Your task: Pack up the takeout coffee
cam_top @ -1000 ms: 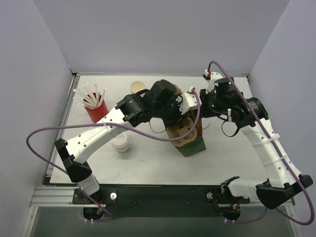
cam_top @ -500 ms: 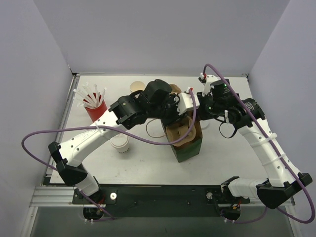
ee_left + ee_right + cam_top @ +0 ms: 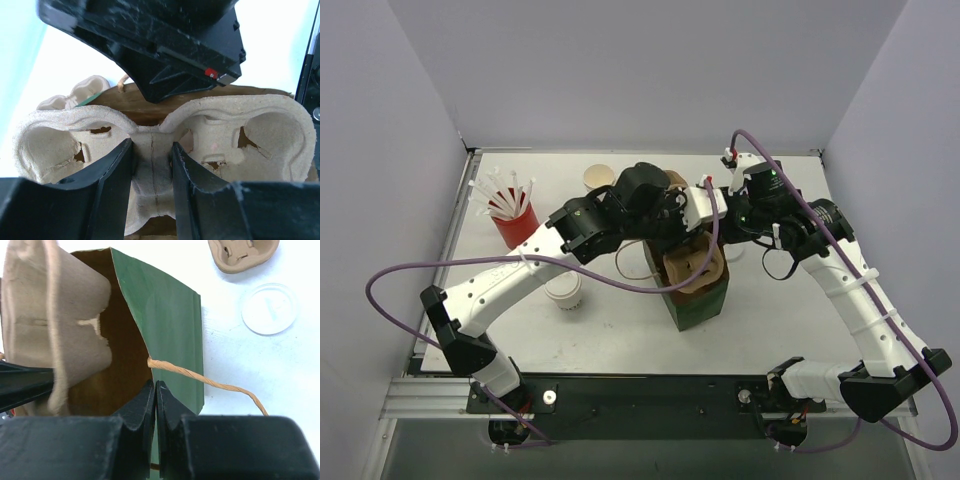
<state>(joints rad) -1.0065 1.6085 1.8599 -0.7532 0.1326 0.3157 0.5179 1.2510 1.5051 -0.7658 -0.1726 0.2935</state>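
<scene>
The white paper cup (image 3: 563, 289) stands on the table at the left, apart from both grippers. A brown pulp carrier (image 3: 693, 264) sits tilted in the mouth of an open green paper bag (image 3: 701, 301). My left gripper (image 3: 678, 226) is shut on the carrier's middle ridge (image 3: 152, 165), with a finger on each side. My right gripper (image 3: 714, 222) is shut on the rim of the bag's green wall (image 3: 156, 390), beside the twine handle (image 3: 210, 379). The carrier's wells (image 3: 260, 145) that I can see hold no cup.
A red cup of white straws (image 3: 510, 216) stands at the back left. A round cream thing (image 3: 598, 177) lies at the back, partly behind my left arm. A flat white lid (image 3: 269, 308) and a second pulp carrier (image 3: 243, 253) lie beyond the bag.
Both grippers have hardly shifted sideways, the bag has shifted a little left, and the left arm's elbow has swung left. Almost nothing but the left gripper and the carrier has moved in the last half second.
</scene>
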